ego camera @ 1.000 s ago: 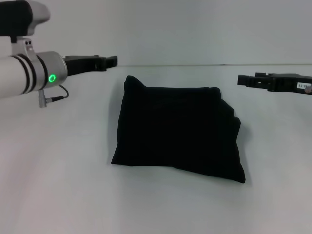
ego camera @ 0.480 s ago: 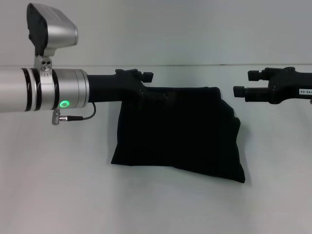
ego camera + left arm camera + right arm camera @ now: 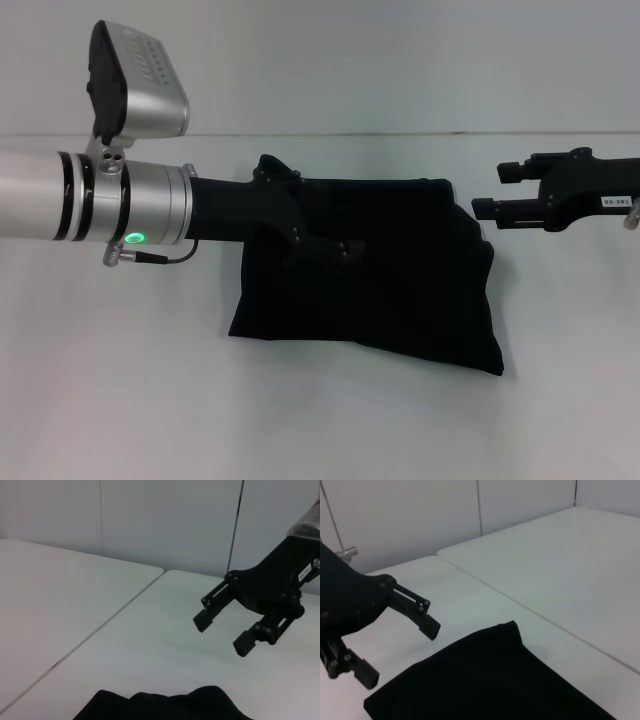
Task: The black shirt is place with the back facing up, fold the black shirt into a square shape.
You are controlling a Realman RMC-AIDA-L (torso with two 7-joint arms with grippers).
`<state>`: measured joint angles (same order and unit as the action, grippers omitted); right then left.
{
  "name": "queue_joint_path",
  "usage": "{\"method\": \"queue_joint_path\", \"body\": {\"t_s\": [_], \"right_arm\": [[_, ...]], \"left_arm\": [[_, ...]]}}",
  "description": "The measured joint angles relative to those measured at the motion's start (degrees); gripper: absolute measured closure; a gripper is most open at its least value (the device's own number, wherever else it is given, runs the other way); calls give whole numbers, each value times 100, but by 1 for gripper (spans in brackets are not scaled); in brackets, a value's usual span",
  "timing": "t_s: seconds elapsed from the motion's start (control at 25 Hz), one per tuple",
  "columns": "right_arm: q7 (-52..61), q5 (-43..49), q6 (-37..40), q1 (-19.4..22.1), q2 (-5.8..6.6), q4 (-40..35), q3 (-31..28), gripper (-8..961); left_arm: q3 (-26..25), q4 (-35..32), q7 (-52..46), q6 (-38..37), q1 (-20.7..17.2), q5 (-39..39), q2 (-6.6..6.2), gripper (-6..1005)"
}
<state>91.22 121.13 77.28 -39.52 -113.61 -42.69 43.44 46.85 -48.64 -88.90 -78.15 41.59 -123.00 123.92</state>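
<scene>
Left claw [image 3: 325,245] spread above folded black shirt [image 3: 400,300]; right claw [image 3: 490,190] spread, beside shirt.

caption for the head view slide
Left tool open over the folded black shirt; right tool open beside it.

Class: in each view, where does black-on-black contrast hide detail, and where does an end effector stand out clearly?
Head view: left end effector merges into the black shirt. Left wrist view: right end effector crisp, fingers apart, against the pale table. Right wrist view: shirt folds featureless.
</scene>
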Motion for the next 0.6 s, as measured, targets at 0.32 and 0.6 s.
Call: {"method": "queue_joint_path", "body": {"t_s": [0.32, 0.6], "right_arm": [[55, 7, -1, -16, -9, 3, 5, 213], [56, 151, -18, -21, -24, 18, 15, 16]], "left_arm": [[-9, -14, -84, -17, 22, -5, -12, 60], [5, -14, -84, -41, 26, -24, -24, 53]]}}
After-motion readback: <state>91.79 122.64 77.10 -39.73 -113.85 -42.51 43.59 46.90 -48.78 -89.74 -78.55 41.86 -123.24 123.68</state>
